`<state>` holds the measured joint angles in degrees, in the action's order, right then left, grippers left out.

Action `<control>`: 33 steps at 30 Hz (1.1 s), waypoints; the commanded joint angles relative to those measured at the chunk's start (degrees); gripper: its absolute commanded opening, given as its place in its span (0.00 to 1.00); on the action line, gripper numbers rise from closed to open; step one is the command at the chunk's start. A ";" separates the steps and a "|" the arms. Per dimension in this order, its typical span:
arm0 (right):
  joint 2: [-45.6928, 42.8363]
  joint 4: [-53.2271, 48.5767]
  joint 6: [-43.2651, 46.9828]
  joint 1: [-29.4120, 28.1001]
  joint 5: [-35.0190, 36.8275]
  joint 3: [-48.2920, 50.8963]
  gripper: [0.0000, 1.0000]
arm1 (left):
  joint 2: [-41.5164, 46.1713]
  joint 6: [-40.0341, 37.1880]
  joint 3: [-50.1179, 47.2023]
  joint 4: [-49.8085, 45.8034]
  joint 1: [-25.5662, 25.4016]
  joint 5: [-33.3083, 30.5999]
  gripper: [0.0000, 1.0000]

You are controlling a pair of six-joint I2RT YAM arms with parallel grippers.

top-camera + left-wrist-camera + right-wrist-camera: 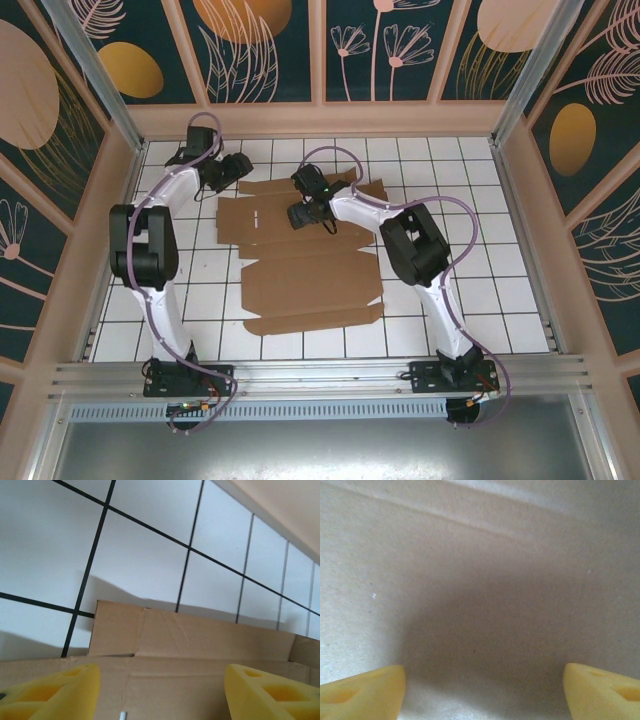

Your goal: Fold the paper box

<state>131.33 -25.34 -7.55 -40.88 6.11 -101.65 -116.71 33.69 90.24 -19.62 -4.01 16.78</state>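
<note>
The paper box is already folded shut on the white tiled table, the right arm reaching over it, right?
No: the paper box is an unfolded sheet on the white tiled table, the right arm reaching over it. The top external view shows this.

Left arm (165, 300) and right arm (440, 310): white links are joined by black joint housings, and 1 lilac cable is looped along each. Black bases (165, 378) are fitted at the foot. Yellow fingers (50, 692) are hollowed by recesses.

Brown paper box (300, 280); white black-gridded table (480, 260).
</note>
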 commanded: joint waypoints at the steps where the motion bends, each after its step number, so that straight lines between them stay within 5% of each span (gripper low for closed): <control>1: 1.64 -2.49 -0.11 -0.16 -0.30 0.26 0.80 | -3.63 -2.81 3.54 -5.50 0.33 -2.32 0.67; 24: 3.61 -2.52 -0.58 -0.25 -0.79 1.80 0.75 | -15.30 -4.80 13.52 -8.43 0.32 -2.65 0.66; 33: 4.15 -2.56 -0.56 -0.23 -1.43 1.71 0.73 | -15.69 -3.65 11.73 -4.37 0.21 7.16 0.63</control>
<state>131.85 -25.56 -7.75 -40.86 6.20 -101.56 -131.87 30.04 102.30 -25.87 -4.01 19.14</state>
